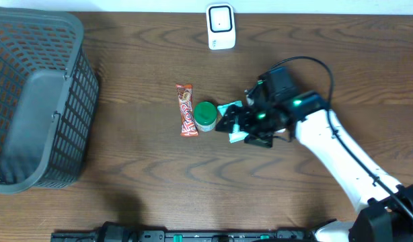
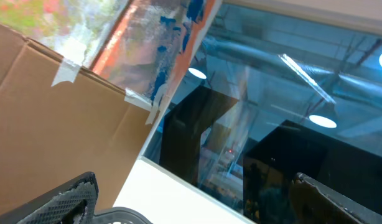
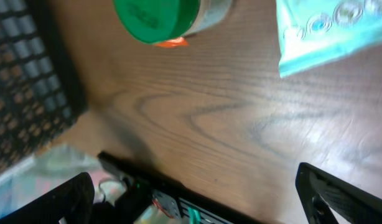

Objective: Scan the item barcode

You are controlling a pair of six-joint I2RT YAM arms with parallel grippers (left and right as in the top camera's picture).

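"Now, jaw status, both sides?"

"Both stand wide apart with nothing held. My right gripper is low over the table. My left gripper points up at a window and cardboard, away from the work."

"Location of the item?"

"Three candidates. The green-lidded jar is just ahead of my right jaws, toward one finger's side. The teal packet is just ahead toward the other side, apart from the jar. Neither sits between the fingers. The candy bar lies beyond the jar, just beside it. The scanner stands well off to one side of the jaws."

"Risks?"

"First, I cannot tell which item is meant, and I see no barcode. A wrong pick or a hidden code would give no scan. Second, the jar is round and smooth, so a grazing finger could shove it against the bar. Third, the packet is thin and flat. Closing on it may slip, or crumple the code."
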